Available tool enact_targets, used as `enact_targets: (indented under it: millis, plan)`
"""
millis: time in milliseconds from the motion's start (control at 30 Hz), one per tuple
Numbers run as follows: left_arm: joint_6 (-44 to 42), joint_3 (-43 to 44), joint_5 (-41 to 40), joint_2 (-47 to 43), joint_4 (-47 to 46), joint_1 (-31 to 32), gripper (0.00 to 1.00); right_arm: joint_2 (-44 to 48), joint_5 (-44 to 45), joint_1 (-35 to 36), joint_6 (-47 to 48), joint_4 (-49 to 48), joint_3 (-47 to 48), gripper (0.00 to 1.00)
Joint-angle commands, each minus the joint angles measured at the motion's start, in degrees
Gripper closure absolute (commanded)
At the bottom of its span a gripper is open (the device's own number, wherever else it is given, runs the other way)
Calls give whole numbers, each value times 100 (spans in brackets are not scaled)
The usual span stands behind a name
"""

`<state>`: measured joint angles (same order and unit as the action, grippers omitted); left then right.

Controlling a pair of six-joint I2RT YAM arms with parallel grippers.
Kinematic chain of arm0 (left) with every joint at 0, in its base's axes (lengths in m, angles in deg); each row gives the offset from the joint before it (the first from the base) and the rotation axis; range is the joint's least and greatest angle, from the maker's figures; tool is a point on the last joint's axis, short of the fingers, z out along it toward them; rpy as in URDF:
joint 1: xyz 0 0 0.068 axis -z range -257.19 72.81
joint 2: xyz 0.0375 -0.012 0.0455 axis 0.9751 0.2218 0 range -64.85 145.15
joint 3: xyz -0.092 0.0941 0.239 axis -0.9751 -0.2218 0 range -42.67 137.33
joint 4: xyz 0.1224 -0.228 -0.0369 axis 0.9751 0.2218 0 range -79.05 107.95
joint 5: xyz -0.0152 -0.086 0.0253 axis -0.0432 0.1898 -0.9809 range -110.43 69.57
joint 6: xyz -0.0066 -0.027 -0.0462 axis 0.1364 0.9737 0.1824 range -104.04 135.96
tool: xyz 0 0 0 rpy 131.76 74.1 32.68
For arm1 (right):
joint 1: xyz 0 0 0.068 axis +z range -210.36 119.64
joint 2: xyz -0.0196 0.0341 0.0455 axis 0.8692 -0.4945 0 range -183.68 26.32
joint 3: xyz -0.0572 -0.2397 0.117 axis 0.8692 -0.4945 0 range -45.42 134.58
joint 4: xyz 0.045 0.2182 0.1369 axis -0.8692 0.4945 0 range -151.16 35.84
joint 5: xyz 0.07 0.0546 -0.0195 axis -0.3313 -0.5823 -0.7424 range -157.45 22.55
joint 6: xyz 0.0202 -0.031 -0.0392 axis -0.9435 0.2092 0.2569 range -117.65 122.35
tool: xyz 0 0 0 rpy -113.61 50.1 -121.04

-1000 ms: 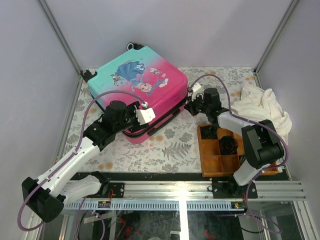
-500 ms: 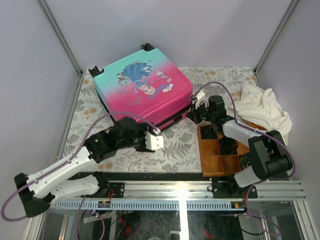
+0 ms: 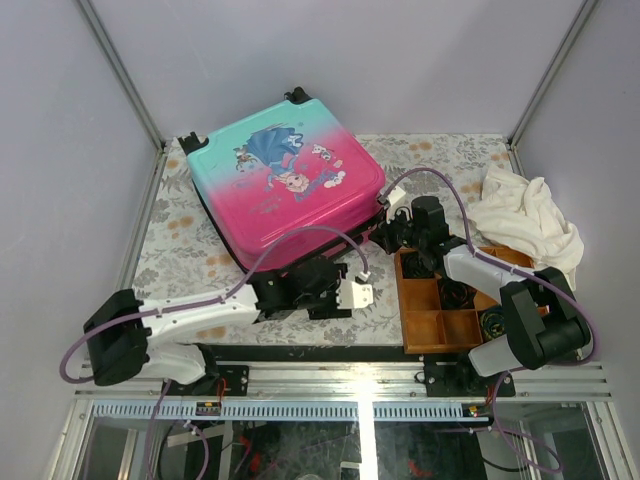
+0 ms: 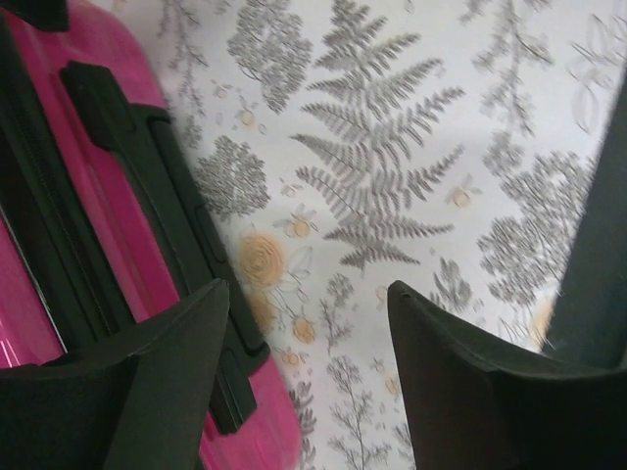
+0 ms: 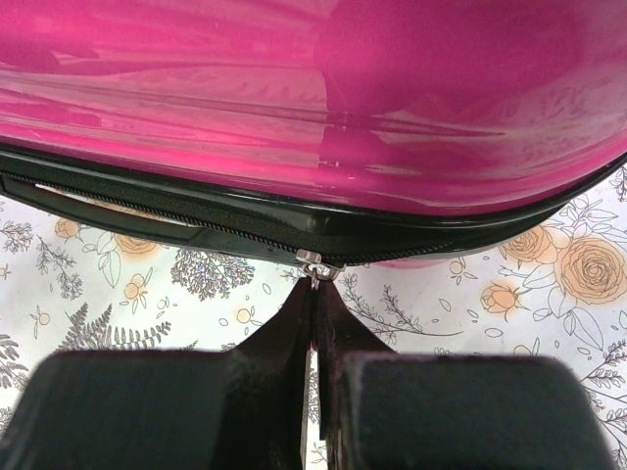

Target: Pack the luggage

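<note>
The luggage (image 3: 285,180) lies flat at the back left with its pink-to-teal printed lid up. My right gripper (image 3: 388,230) is at its right front corner, shut on the silver zipper pull (image 5: 315,262). In the right wrist view the fingers (image 5: 315,294) are pressed together just below the black zipper band and the pink shell (image 5: 323,98). My left gripper (image 3: 335,298) is low over the table by the suitcase's front edge, open and empty. In the left wrist view it (image 4: 309,313) hangs over the floral cloth, with the pink shell (image 4: 108,225) and a black handle (image 4: 147,176) at the left.
A brown wooden compartment tray (image 3: 430,325) holding dark small items stands at the front right, under my right arm. A crumpled white cloth (image 3: 525,220) lies behind it at the right edge. Frame posts stand at the back corners.
My left arm has come off the suitcase lid and swung right and down to the table in front of it. The suitcase turned a little. My right gripper stayed at the zipper.
</note>
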<state>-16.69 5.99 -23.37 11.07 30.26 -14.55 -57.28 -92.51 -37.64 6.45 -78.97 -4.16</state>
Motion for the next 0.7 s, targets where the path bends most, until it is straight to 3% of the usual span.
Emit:
enact_targets:
  millis: [0,567,667]
  plan:
    - [202,-56,-740,312,-1309,27,34,247,-79,70,-23,210,4,100]
    - [-158,126,-1458,1782,-2300,-851,29,247,-28,68,-70,194,58,100]
    - [-84,154,-1195,1894,-1987,-929,38,269,27,72,-51,198,41,100]
